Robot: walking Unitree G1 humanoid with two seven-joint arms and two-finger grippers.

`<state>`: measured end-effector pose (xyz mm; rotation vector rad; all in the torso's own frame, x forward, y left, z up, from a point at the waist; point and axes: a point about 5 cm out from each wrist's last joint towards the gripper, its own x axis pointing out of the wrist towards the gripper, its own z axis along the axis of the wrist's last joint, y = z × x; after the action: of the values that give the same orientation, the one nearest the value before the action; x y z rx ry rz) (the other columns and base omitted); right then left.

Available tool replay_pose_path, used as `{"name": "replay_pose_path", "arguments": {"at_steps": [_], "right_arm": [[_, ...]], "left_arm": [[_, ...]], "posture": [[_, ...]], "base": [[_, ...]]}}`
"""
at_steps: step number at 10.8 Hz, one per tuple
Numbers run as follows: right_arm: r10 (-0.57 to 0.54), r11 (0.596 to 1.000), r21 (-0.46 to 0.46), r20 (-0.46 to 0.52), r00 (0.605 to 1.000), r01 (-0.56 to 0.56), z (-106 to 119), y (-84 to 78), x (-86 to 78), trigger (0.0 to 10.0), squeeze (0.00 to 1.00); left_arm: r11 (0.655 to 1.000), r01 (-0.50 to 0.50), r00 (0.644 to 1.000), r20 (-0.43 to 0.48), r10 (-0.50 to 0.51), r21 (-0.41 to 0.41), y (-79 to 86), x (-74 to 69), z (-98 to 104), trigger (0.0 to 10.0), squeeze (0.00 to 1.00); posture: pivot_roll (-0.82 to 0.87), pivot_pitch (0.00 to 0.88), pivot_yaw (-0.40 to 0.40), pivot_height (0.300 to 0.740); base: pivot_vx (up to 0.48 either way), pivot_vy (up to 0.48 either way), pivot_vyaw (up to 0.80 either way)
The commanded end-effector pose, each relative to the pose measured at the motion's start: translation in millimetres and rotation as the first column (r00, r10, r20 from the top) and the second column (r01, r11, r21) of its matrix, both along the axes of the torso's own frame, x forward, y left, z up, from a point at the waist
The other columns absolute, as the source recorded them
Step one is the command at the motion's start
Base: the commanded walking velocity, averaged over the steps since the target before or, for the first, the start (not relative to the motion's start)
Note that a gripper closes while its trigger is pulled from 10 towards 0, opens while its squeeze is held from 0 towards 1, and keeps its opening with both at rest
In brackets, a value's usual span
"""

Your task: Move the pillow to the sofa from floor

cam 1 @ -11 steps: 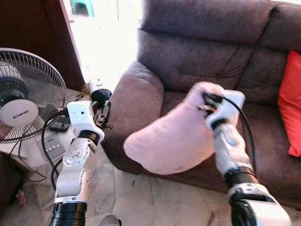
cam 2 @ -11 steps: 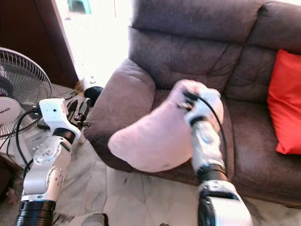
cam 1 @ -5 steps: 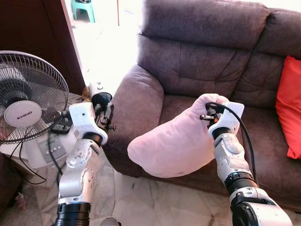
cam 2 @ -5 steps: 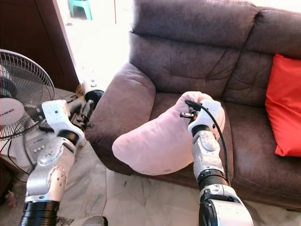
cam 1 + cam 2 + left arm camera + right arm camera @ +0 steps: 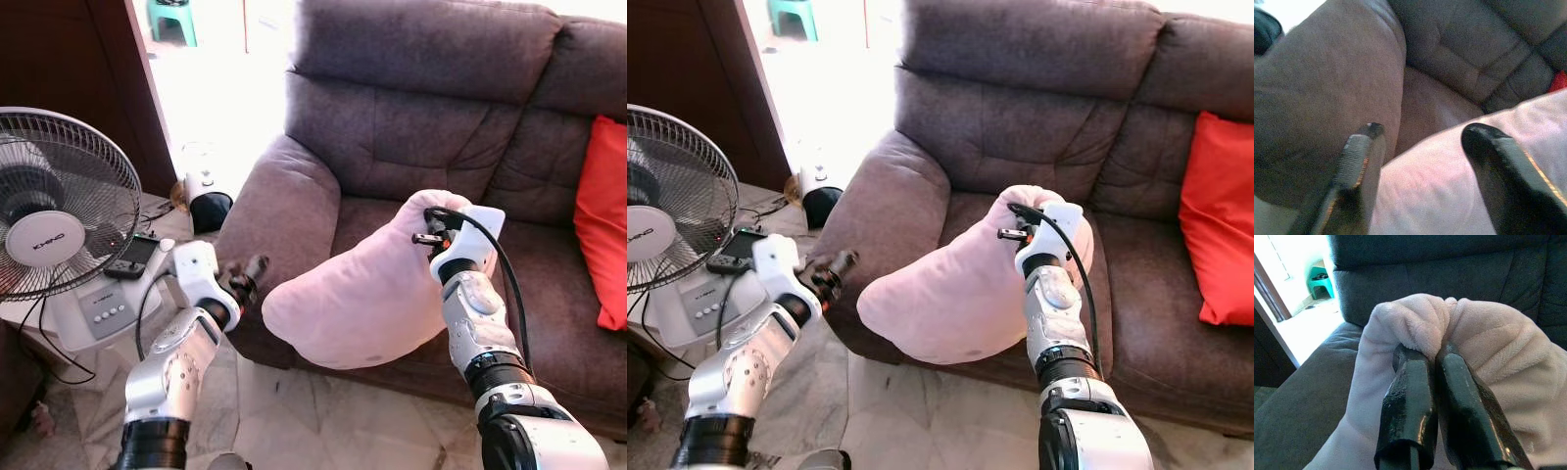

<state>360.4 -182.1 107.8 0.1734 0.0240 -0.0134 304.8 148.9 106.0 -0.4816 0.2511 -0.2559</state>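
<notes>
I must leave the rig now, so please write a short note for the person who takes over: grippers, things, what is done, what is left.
Right gripper: shut on a pinch of the pink pillow, holding it off the floor, over the front edge of the sofa seat.
Left gripper: open, beside the pillow's lower end near the sofa armrest.
Done: pillow lifted.
Left: set it on the seat, release.
</notes>
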Motion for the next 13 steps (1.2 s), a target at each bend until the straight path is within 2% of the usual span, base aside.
{"name": "replay_pose_path", "arguments": {"at_steps": [1, 2, 3, 4, 5, 6, 7, 9, 11, 13], "right_arm": [[0.003, 1.0, 0.015, -0.036, 0.999, -0.003, -7, 1.3, -1.6, 10.0, 0.0], [0.001, 1.0, 0.015, -0.048, 0.999, -0.001, -11, 0.1, -3.4, 10.0, 0.0], [-0.015, 1.0, 0.019, -0.065, 0.998, 0.016, -16, -5.2, -6.2, 10.0, 0.0], [-0.031, 0.999, 0.021, -0.074, 0.997, 0.033, -19, -9.6, -8.3, 10.0, 0.0], [-0.045, 0.999, 0.023, -0.085, 0.995, 0.047, -23, -13.1, -11.1, 10.0, 0.0], [-0.052, 0.998, 0.022, -0.099, 0.994, 0.055, -28, -14.0, -13.6, 10.0, 0.0], [-0.05, 0.998, 0.035, -0.102, 0.994, 0.053, -29, -13.2, -14.2, 10.0, 0.0], [-0.046, 0.996, 0.067, -0.11, 0.993, 0.054, -33, -12.0, -15.5, 10.0, 0.0], [-0.05, 0.994, 0.088, -0.086, 0.995, 0.058, -32, -10.5, -15.8, 10.0, 0.0], [-0.046, 0.994, 0.097, -0.085, 0.995, 0.054, -35, -2.3, -17.1, 10.0, 0.0]], "left_arm": [[0.999, 0.016, 0.999, -0.028, -0.017, -0.044, 1.6, 4.6, -2, 10.0, 1.0], [0.998, -0.019, 0.998, -0.065, 0.015, -0.061, 9.5, 8.5, -7, 10.0, 1.0], [0.998, -0.048, 0.995, -0.093, 0.044, -0.031, 16.3, 11.3, -14, 10.0, 1.0], [0.999, -0.044, 0.995, -0.091, 0.044, -0.003, 17.5, 11.2, -15, 10.0, 0.95], [0.999, -0.048, 0.994, -0.097, 0.049, 0.006, 20.1, 10.9, -17, 10.0, 0.0], [0.997, -0.038, 0.992, -0.116, 0.046, 0.073, 23.9, 9.7, -23, 10.0, 0.0], [0.994, -0.028, 0.993, -0.109, 0.04, 0.106, 24.1, 9.8, -24, 10.0, 0.0], [0.979, 0.021, 0.992, -0.126, 0.005, 0.201, 19.9, 9.5, -30, 10.0, 0.0], [0.982, -0.027, 0.996, -0.084, 0.043, 0.186, 22.4, 16.9, -23, 10.0, 0.0], [0.984, -0.017, 0.998, -0.064, 0.029, 0.179, 25.5, 18.7, -20, 10.0, 0.0]], "posture": [[0.18, 0.072, -0.067, 0.74], [0.18, 0.07, -0.06, 0.74], [0.18, 0.065, -0.054, 0.74], [0.18, 0.061, -0.05, 0.74], [0.17, 0.054, -0.049, 0.74], [0.17, 0.049, -0.046, 0.74], [0.17, 0.05, -0.046, 0.74], [0.18, 0.047, -0.046, 0.74], [0.18, 0.064, -0.034, 0.74], [0.18, 0.068, -0.017, 0.74]], "base": [[0.0, 0.0, 0.0], [0.0, 0.0, 0.0], [0.0, 0.0, 0.0], [0.0, 0.0, 0.0], [0.0, 0.0, 0.0], [0.0, 0.0, 0.0], [0.0, 0.0, 0.0], [0.0, 0.0, 0.0], [0.0, 0.0, 0.0], [0.0, 0.0, 0.0]]}}
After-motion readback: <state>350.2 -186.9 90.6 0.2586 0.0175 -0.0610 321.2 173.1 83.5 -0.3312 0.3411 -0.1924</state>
